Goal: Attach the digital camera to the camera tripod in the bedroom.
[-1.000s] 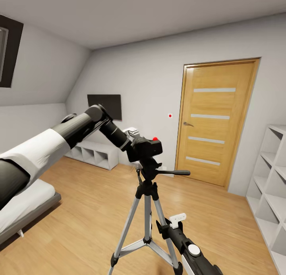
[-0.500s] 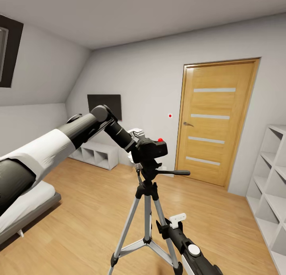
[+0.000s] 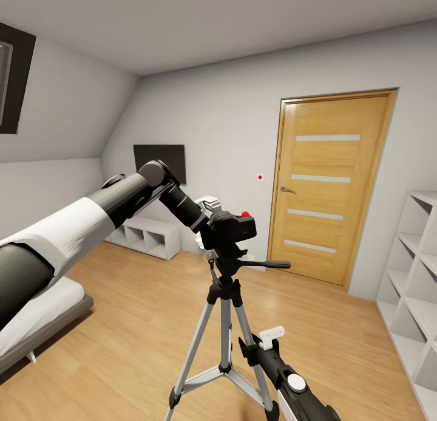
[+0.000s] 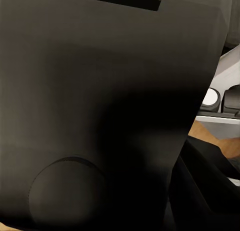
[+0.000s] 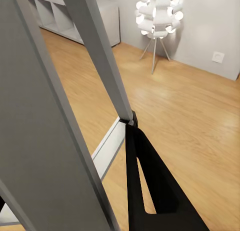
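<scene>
The left end effector (image 3: 209, 226) grasps the digital camera (image 3: 233, 228) directly above the camera tripod (image 3: 225, 324) head; right end effector (image 3: 270, 336) state indeterminate.

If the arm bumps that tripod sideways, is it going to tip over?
Probably somewhat tippy: the camera tripod is tall with thin silver legs. The digital camera sits at its top, likely making it top-heavy. The spread legs and lower brace should resist light nudges, though its feet might slide on the smooth wood floor.

Left gripper (image 3: 209, 225) — hidden behind digital camera (image 3: 233, 228)
</scene>
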Robot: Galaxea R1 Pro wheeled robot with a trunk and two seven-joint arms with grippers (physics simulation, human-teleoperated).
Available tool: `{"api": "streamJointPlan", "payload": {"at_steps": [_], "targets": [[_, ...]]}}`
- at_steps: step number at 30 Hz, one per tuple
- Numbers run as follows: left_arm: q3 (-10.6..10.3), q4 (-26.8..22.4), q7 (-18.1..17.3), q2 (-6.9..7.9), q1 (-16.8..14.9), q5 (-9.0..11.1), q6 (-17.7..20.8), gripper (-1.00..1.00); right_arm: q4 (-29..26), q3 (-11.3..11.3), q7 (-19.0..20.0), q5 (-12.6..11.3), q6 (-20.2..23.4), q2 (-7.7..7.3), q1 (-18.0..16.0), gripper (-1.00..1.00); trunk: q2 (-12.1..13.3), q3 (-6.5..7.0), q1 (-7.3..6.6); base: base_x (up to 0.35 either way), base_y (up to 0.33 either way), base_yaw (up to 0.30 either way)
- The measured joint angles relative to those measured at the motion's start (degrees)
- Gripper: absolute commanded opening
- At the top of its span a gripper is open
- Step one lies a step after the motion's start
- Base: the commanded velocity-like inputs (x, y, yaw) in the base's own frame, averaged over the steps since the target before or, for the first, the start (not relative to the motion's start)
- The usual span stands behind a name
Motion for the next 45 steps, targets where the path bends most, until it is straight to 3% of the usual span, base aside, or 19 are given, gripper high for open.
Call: {"api": "streamJointPlan", "payload": {"at_steps": [13, 14, 16, 17, 18, 36, 45], "targets": [[0.0, 0.1, 0.0, 0.13, 0.0, 0.0, 0.0, -1.0, 0.0, 0.0, 0.0, 0.0, 0.0, 0.0, 0.0, -1.0, 0.0, 0.0, 0.0, 0.0, 0.0, 0.0], [0.0, 0.2, 0.0, 0.15, 0.0, 0.0, 0.0, 1.0, 0.0, 0.0, 0.0, 0.0, 0.0, 0.0, 0.0, -1.0, 0.0, 0.0, 0.0, 0.0, 0.0, 0.0], [0.1, 0.2, -0.1, 0.12, 0.0, 0.0, 0.0, 1.0, 0.0, 0.0, 0.0, 0.0, 0.0, 0.0, 0.0, -1.0, 0.0, 0.0, 0.0, 0.0, 0.0, 0.0], [-0.1, 0.2, 2.0, 0.15, 0.0, -1.2, -0.5, 1.0, 0.2, -0.3, 0.1, 0.5, 0.0, -0.03, 0.0, -1.0, 0.0, 0.01, 0.0, 0.0, 0.0, 0.0], [0.0, 0.3, 1.7, 0.15, 0.0, -1.8, -0.9, 1.0, 0.2, -0.1, 0.0, 0.1, -0.1, -0.03, 0.0, -1.0, 0.0, 0.0, 0.01, 0.0, 0.0, 0.0], [0.0, 0.3, 1.6, 0.18, 0.0, -1.8, -0.9, 1.0, 0.3, -0.1, 0.0, 0.1, -0.1, -0.03, 0.0, -1.0, 0.0, 0.0, 0.0, 0.0, 0.0, 0.0], [-0.3, -0.2, 0.0, 1.23, 0.0, -1.4, -0.7, 1.0, 0.1, 0.1, 0.0, 0.1, -0.1, 0.02, 0.1, -1.0, 0.0, -0.01, 0.01, 0.0, 0.0, 0.0]]}}
